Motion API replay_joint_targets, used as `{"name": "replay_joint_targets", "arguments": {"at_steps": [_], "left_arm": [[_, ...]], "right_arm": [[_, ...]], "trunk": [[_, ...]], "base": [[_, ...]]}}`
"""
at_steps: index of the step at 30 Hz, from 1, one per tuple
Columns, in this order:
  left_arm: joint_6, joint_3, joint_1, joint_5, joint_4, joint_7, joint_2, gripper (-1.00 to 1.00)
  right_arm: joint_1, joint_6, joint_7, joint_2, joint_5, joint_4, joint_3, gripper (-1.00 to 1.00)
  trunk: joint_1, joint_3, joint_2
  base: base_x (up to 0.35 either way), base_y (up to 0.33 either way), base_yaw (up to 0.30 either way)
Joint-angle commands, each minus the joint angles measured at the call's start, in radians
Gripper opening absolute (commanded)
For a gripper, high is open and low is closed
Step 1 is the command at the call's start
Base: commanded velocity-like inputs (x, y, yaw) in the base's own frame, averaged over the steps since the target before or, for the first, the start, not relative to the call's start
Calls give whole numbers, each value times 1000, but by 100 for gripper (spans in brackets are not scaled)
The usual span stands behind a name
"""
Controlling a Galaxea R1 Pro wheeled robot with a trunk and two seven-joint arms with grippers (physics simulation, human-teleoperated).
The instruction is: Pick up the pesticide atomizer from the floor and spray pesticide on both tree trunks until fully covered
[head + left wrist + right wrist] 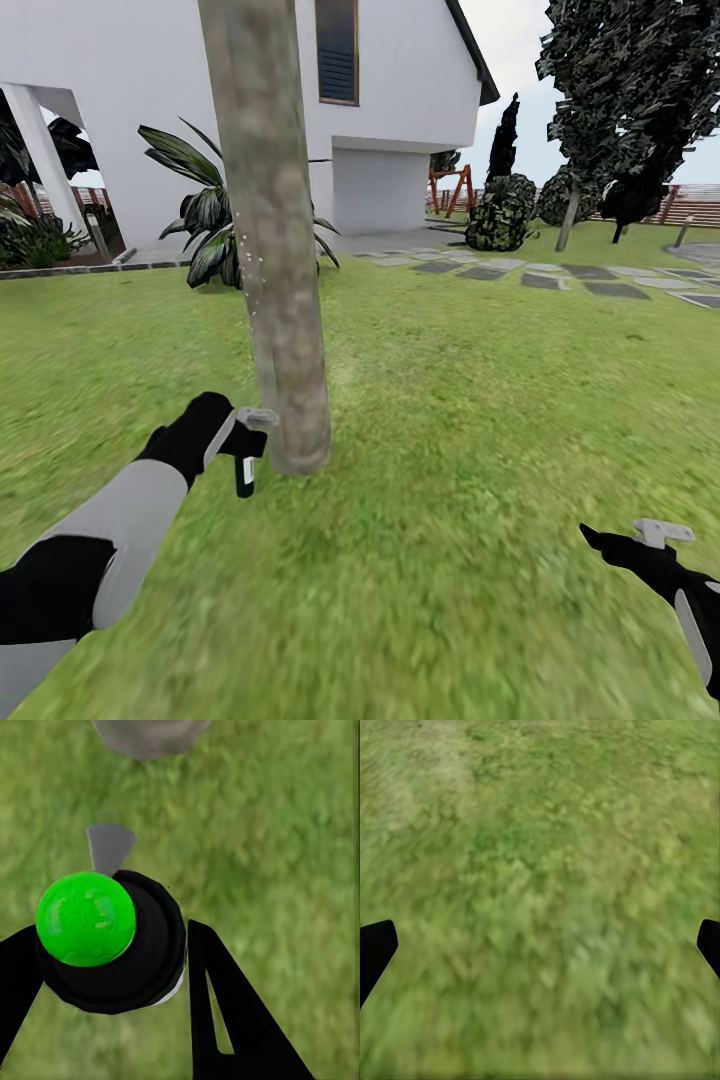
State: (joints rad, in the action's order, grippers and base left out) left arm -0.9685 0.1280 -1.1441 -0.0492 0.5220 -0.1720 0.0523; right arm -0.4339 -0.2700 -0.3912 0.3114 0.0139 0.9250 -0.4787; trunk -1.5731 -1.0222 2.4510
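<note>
The near tree's thick beige-grey mottled trunk [272, 250] rises from the grass floor [450, 400] just ahead of me. My left gripper [243, 445] is shut on the pesticide atomizer [245, 472], a black bottle with a grey spray head, held right beside the trunk's foot on its left. A few white specks dot the trunk's left edge. In the left wrist view the atomizer [135, 952] shows a green round cap between the black fingers [225, 1012], nozzle toward the trunk base [150, 735]. My right gripper [630, 538] hangs open over grass [540, 870]. A second tree [568, 220] stands far right.
A white house [400, 90] stands behind the lawn, with a broad-leaved plant [205, 220] by its wall. Grey stepping stones [540, 275] cross the grass at right, round bushes [500, 215] and a brown slat fence [690, 205] beyond.
</note>
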Motion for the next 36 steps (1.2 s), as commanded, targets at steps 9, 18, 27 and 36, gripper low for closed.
{"name": "replay_joint_targets", "arguments": {"at_steps": [9, 18, 27, 36], "left_arm": [[-11, -1, -25, -3, 63, 0, 0, -100], [-14, 0, -116, 0, 63, 0, 0, -100], [-13, 6, -127, 2, 58, -1, -4, -100], [-12, 6, -124, 3, 53, -2, -4, -100]], "right_arm": [[0, 0, 0, 0, 0, 0, 0, 100], [0, 0, 0, 0, 0, 0, 1, 100], [0, 0, 0, 0, 1, 0, 0, 100], [0, -1, 0, 0, 1, 2, 0, 100]], "trunk": [[0, 0, 0], [0, 0, 0], [0, 0, 0], [0, 0, 0]], "base": [[0, 0, 0], [0, 0, 0], [0, 0, 0], [148, -50, 0]]}}
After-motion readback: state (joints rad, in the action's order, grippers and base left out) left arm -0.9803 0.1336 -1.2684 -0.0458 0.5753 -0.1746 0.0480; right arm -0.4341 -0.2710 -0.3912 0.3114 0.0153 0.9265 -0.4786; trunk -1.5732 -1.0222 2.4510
